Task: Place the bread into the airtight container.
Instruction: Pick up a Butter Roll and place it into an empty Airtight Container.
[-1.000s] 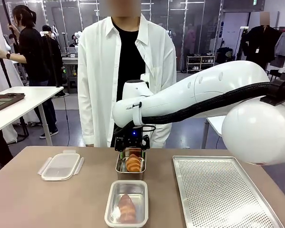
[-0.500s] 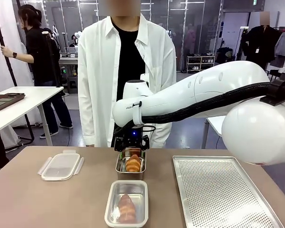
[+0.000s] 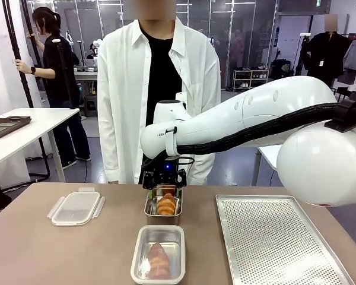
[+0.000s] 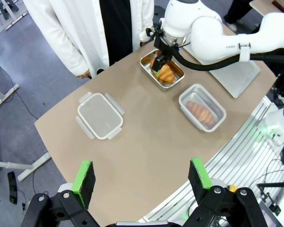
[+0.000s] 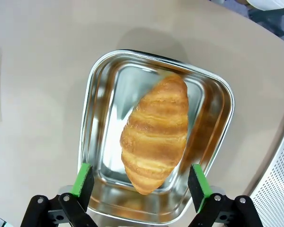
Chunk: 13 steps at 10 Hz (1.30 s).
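moved: nothing on desk (image 3: 77,255), R tool (image 5: 141,182) same spot | R tool wide, over croissant (image 5: 155,135) in tin (image 5: 100,80) | risk: pads (image 5: 82,179) snag rim, crush bread

In the front view, the black right gripper (image 3: 164,180) hid the far rim of the shiny steel rectangular tray (image 3: 149,209). The perforated metal baking sheet (image 3: 273,237) was cut off at the bottom edge. The clear plastic container (image 3: 139,256) was likewise cropped below.
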Each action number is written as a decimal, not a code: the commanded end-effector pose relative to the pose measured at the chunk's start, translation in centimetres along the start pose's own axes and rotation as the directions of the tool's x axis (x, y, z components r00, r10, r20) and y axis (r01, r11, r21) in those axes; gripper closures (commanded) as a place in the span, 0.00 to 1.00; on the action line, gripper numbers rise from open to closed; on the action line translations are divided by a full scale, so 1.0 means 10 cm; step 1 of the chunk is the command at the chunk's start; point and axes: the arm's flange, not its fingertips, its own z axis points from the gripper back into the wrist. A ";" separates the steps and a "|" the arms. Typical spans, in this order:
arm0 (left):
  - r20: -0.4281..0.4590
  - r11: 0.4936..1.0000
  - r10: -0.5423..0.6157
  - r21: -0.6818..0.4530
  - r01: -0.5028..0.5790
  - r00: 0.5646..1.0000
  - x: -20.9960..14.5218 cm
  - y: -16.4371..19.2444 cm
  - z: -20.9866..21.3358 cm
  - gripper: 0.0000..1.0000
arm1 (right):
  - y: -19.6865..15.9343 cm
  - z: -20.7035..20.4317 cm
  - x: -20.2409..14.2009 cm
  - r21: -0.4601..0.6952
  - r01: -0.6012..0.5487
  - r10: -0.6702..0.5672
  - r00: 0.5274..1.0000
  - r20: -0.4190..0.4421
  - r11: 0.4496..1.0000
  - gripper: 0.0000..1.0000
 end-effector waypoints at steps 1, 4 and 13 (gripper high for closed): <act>-0.004 1.000 -0.017 0.000 0.017 1.000 0.00 0.01 0.01 0.00 | -0.01 0.01 0.00 -0.014 0.011 -0.011 1.000 0.008 1.000 0.00; -0.004 1.000 -0.017 0.000 0.017 1.000 0.00 0.01 0.01 0.00 | -0.01 0.01 0.00 -0.014 0.011 -0.011 1.000 0.008 1.000 0.00; -0.004 1.000 -0.017 0.000 0.017 1.000 0.00 0.01 0.01 0.00 | -0.84 1.81 -0.57 0.006 -0.231 0.230 0.973 0.026 0.973 0.00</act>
